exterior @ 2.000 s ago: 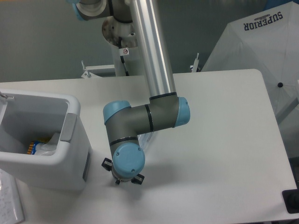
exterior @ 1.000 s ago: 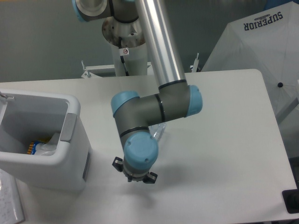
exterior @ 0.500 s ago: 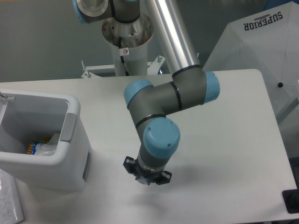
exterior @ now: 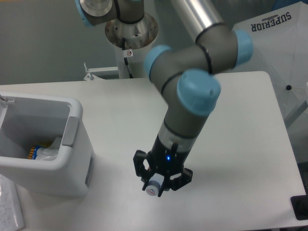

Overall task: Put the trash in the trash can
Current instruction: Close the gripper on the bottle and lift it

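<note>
Lower centre of the frame: the gripper is clamped on a bottle, lifted above the table. The trash can sits at left; a slipping grip could drop the bottle short.

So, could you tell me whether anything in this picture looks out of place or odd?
Nothing stands out. The gripper is raised above the table with a small capped end showing between its fingers. The trash can stands upright at the left with scraps inside.
</note>
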